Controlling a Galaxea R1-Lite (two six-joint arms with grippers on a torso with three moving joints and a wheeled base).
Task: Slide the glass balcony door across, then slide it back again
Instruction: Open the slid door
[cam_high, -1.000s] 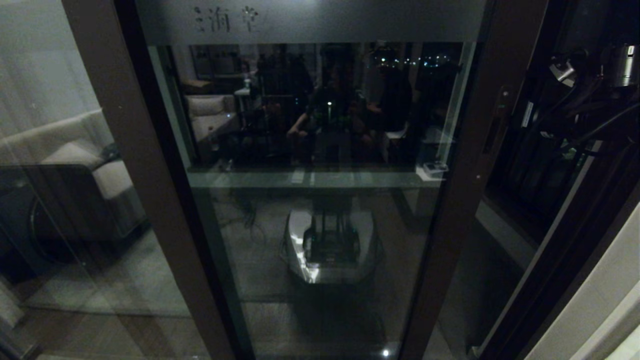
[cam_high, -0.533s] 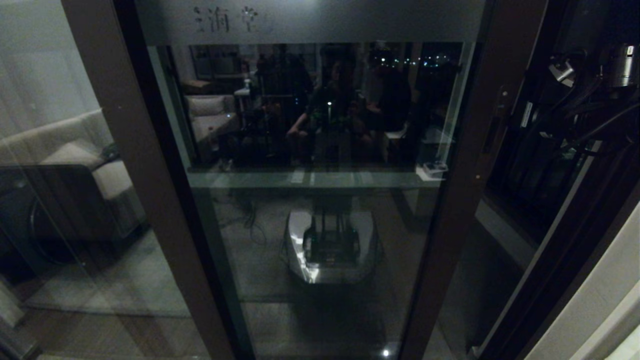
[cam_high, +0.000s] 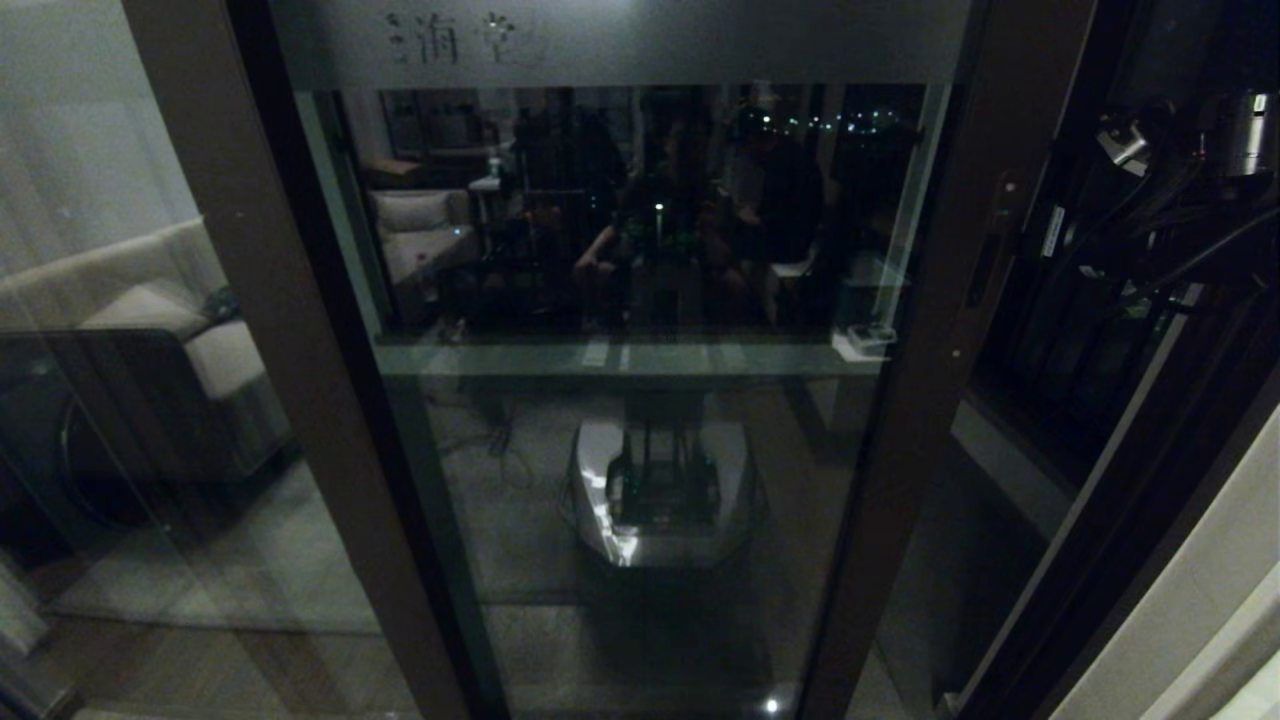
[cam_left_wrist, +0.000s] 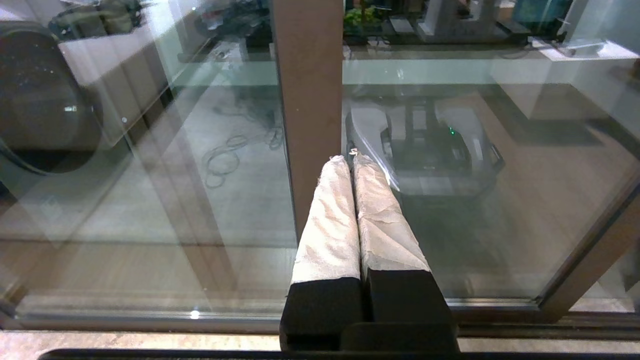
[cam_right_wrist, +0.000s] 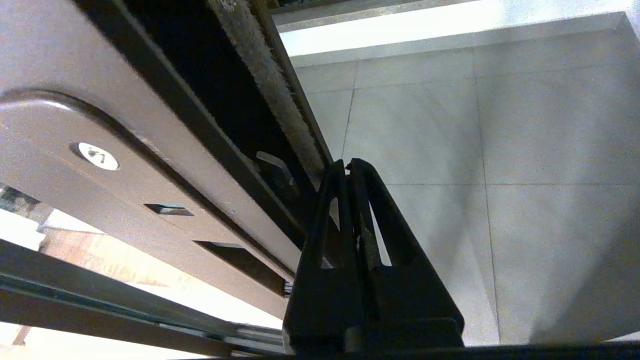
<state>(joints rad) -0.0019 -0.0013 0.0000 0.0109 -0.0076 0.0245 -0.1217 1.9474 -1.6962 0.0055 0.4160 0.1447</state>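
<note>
Head view: you've got one glass balcony door (cam_high: 620, 400) filling the middle, two brown stiles, one at 9 o'clock and one at 3 o'clock. The 3 o'clock stile carries one narrow black handle (cam_high: 983, 270) with a silver screw above it and another below. A second glass panel (cam_high: 120, 400) sits at far 9 o'clock. The glass is mostly reflections: robot base, sofa, figures, all hard to make out. At 2 o'clock there's a dark tangle of cables and metal; you can't pick out either gripper here. Door top and bottom are cut off.

Left wrist view: one left gripper (cam_left_wrist: 350, 161), two white-wrapped fingers (cam_left_wrist: 327, 220) pressed together along their length, nothing between them. Tips sit close to the brown stile (cam_left_wrist: 307, 100) where it meets the glass; whether they touch it, you can't tell. Floor track (cam_left_wrist: 150, 320) runs along the 6 o'clock edge. One round dark appliance window shows at 10 o'clock, cut off.

Right wrist view: one right gripper (cam_right_wrist: 347, 165), black fingers closed tip to tip, holding nothing. It sits just beside the door's edge, near the brush seal (cam_right_wrist: 270, 85) and the dark channel; contact isn't clear. On the brown stile face you can count one silver screw (cam_right_wrist: 95, 156) and two rectangular slots. Pale tiled floor (cam_right_wrist: 475, 150) fills the 3 o'clock side.
</note>
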